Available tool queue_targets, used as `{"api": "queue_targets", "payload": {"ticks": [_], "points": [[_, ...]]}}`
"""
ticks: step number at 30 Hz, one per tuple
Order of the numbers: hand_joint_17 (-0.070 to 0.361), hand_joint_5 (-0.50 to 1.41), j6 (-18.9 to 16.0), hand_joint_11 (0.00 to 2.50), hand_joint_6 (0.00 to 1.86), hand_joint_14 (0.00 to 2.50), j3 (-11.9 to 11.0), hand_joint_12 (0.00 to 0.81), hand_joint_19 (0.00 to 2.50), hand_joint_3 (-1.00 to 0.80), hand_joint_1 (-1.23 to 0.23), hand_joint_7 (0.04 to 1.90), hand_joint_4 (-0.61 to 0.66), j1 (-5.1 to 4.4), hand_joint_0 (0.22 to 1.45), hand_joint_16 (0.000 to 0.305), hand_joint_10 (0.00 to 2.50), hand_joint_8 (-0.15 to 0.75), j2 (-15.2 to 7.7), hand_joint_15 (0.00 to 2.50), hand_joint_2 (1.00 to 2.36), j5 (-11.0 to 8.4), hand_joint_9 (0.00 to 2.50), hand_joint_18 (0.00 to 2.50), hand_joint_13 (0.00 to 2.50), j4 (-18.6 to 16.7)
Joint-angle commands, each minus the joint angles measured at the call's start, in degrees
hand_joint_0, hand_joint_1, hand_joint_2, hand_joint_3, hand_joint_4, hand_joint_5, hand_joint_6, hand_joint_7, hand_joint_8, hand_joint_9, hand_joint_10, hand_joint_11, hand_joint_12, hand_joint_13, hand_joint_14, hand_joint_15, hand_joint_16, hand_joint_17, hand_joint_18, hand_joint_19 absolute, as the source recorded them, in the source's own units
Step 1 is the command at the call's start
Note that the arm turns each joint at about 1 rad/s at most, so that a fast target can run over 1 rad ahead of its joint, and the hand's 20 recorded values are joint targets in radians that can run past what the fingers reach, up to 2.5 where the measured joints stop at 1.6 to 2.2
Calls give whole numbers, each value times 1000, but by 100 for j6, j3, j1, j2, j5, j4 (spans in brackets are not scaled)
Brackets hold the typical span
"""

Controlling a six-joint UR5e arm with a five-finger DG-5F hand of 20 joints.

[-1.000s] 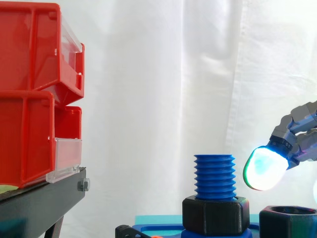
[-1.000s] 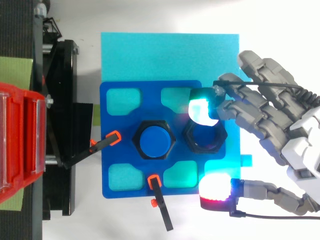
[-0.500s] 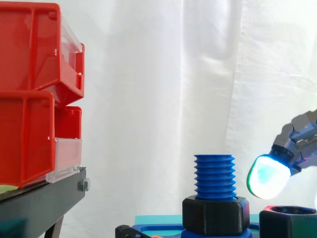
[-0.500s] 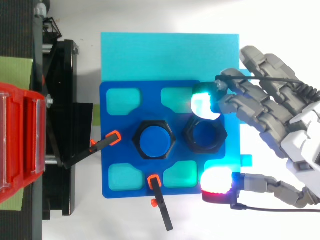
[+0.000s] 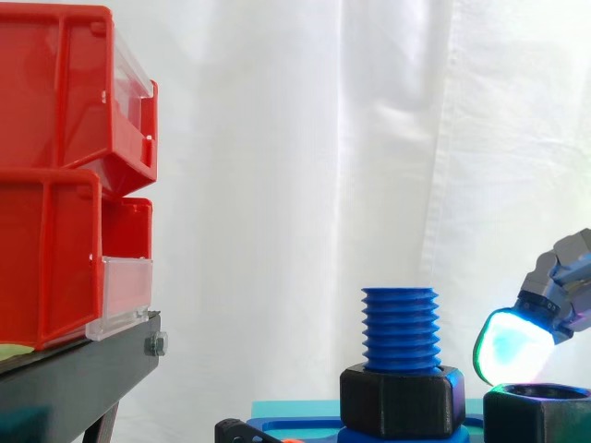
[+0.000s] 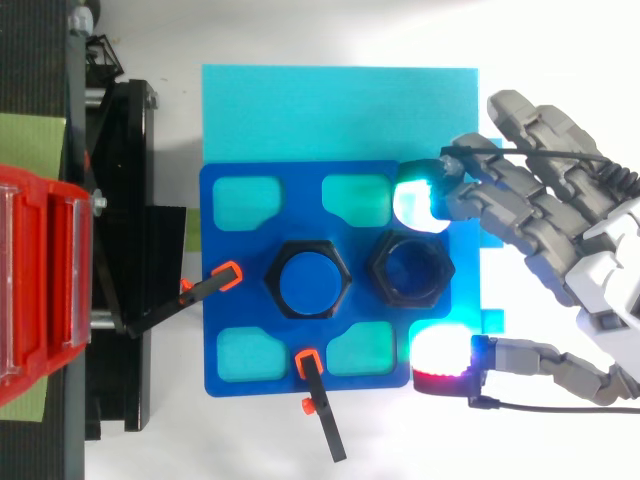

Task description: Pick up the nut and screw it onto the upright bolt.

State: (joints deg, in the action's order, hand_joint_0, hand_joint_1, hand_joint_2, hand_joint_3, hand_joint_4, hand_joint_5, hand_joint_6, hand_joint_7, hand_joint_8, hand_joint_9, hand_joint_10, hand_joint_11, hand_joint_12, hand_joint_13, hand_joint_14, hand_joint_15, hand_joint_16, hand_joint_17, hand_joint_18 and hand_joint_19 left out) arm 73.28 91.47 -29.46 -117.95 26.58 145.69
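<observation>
The nut (image 5: 540, 417) and hand (image 5: 560, 282) run off the side view's edges.

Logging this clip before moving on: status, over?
Hand open, pads flanking nut, no grip yet. Nut sits on base beside bolt. Bolt top clear.

**Super bright, and my own pads make it worse**

The light is strong and even in both views. From the side, the white curtain (image 5: 277, 185) is nearly pure white, with just soft grey folds around 1 o'clock. From above, the tabletop (image 6: 330, 30) blows out white at 12 and 6 o'clock. My cyan pad (image 6: 420, 205) and red pad (image 6: 443, 355) burn white at their cores and spill cyan light onto the blue plate (image 6: 230, 290) at about 4 o'clock. Shadows are faint everywhere.
</observation>
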Motion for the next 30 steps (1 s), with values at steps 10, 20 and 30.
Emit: {"api": "queue_targets", "payload": {"ticks": [10, 20, 30], "points": [[140, -257, 28, 0, 502, 0, 2, 451, 0, -500, -740, 796, 293, 10, 361, 62, 0, 333, -9, 0, 1000, -3, 220, 195, 295, -58], [139, -249, 345, 0, 503, 0, 2, 448, 0, -500, -734, 835, 311, -8, 364, 62, 0, 339, -9, 0, 1000, -355, 242, 219, 312, -489], [139, -248, 327, 0, 503, 0, 2, 448, 0, -500, -719, 835, 310, -34, 365, 62, 0, 340, -9, 0, 1000, -531, 245, 226, 315, -550]]}}
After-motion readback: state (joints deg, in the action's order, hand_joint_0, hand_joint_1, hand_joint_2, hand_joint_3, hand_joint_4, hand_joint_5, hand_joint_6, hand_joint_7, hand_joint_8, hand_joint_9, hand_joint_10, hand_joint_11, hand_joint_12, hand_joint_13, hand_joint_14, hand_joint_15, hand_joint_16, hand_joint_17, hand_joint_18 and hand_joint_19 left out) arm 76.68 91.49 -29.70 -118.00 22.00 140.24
